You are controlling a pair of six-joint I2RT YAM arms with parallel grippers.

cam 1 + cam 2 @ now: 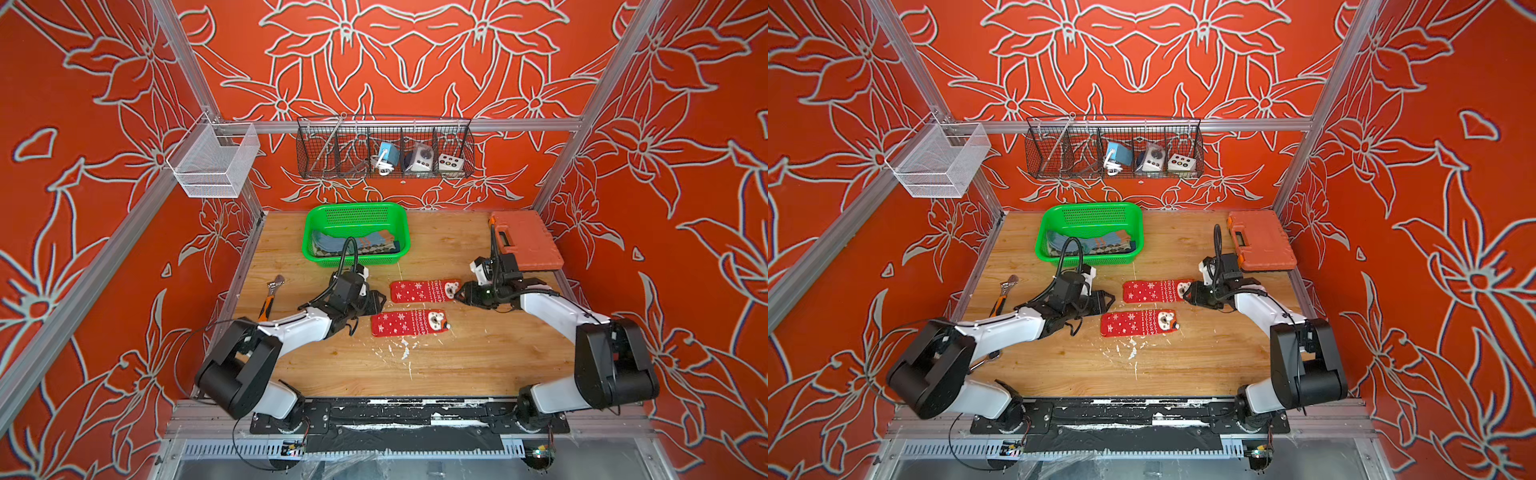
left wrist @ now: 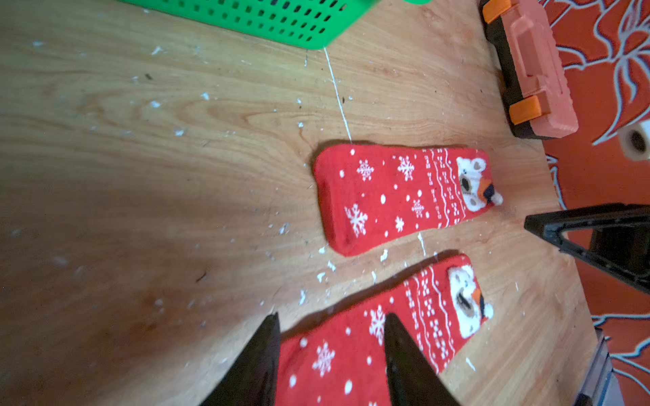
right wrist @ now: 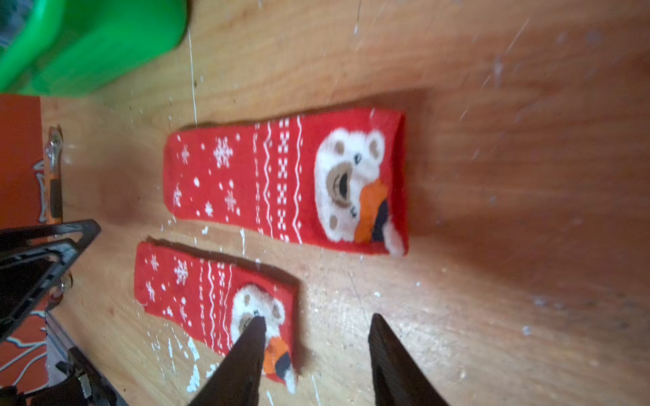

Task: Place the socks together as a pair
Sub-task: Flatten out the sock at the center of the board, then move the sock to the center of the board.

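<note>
Your left gripper and right gripper both gape, empty. The far sock and near sock lie apart at the middle of the desk; a shallow pinch could bunch one, misaligning the pair.

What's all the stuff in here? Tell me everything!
snowflake socks: two, red, mid-table, side by side, apart
green basket: one, green, table's back
other socks: count unclear, blue and argyle, in that basket
tool case: one, orange, back right corner
wrench: one, orange-black handle, left edge
wire rack: one, black, back wall
mesh basket: one, white, left rail
table: one, wooden
left end effector: one, black, open, by socks' plain ends
right end effector: one, black, open, by bear ends
</note>
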